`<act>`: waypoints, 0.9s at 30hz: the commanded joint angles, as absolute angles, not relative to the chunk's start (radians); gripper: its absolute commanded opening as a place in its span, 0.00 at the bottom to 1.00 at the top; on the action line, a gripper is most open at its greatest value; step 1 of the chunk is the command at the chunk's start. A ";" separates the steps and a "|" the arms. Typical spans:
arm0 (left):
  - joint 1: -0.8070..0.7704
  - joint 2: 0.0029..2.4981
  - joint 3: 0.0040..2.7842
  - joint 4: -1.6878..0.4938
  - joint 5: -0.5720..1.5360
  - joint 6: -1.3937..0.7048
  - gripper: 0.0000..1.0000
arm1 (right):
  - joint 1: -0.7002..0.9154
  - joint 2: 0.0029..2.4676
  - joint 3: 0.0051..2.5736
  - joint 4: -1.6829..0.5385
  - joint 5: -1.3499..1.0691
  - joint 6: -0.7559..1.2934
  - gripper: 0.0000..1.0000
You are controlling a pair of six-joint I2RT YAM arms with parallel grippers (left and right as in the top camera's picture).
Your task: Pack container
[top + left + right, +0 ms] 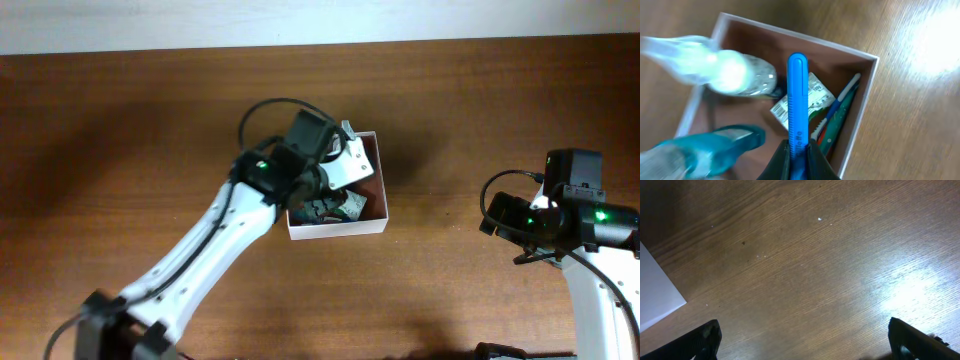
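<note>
Your bench carries the container near ctr; left pincer hangs right above it, pinching a slim blue stick whose long axis points toward the right side; right pincer is spread w/ nothing, well apart, so left is nearer.

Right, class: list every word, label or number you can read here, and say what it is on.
Blue stick: small lettering near the left gripper, too blurred to read.
Packet in the container: printed label, too small to read.
No other text shows.
</note>
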State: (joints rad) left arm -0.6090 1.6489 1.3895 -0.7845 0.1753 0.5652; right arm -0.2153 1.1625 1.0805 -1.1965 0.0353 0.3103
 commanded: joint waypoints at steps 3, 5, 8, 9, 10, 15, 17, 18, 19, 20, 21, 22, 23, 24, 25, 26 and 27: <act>-0.624 1.805 1.395 -0.748 0.168 0.599 0.00 | -0.224 1.163 1.076 -1.197 0.036 0.304 0.98; -0.624 1.847 1.395 -0.744 0.168 0.599 0.01 | -0.224 1.163 1.076 -1.197 0.036 0.304 0.98; -0.626 1.879 1.395 -0.744 0.168 0.599 0.13 | -0.224 1.163 1.076 -1.197 0.036 0.304 0.98; -0.626 1.879 1.395 -0.744 0.168 0.599 0.17 | -0.224 1.163 1.076 -1.197 0.036 0.304 0.98; -0.626 1.879 1.395 -0.743 0.168 0.599 0.23 | -0.224 1.163 1.076 -1.197 0.036 0.304 0.98; -0.626 1.843 1.419 -0.779 0.141 0.598 0.57 | -0.224 1.163 1.076 -1.197 0.036 0.304 0.98; -0.625 1.798 1.446 -0.806 0.102 0.571 0.58 | -0.224 1.163 1.076 -1.196 0.036 0.304 0.98; -0.624 1.759 1.461 -0.828 0.075 0.565 0.60 | -0.224 1.163 1.076 -1.192 0.036 0.304 0.98; -0.616 1.703 1.468 -0.842 0.035 0.552 0.62 | -0.223 1.163 1.077 -1.188 0.028 0.304 0.98; -0.609 1.671 1.468 -0.842 0.008 0.529 0.65 | -0.222 1.163 1.077 -1.186 0.022 0.300 0.98; -0.598 1.642 1.468 -0.842 -0.019 0.502 0.68 | -0.220 1.163 1.079 -1.176 -0.005 0.276 0.98; -0.581 1.608 1.468 -0.842 -0.048 0.474 0.70 | -0.215 1.163 1.081 -1.167 -0.027 0.260 0.98; -0.546 1.564 1.468 -0.841 -0.094 0.419 0.80 | -0.198 1.163 1.097 -1.150 -0.064 0.231 0.98; -0.515 1.537 1.468 -0.841 -0.116 0.376 0.98 | -0.176 1.163 1.118 -1.139 -0.072 0.216 0.98; -0.485 1.517 1.468 -0.841 -0.123 0.340 0.99 | -0.159 1.163 1.134 -1.133 -0.071 0.212 0.98; -0.405 1.478 1.468 -0.841 -0.120 0.252 0.99 | -0.107 1.163 1.179 -1.101 -0.069 0.185 0.98; -0.358 1.465 1.468 -0.841 -0.120 0.220 0.99 | -0.069 1.165 1.207 -1.072 -0.054 0.169 0.98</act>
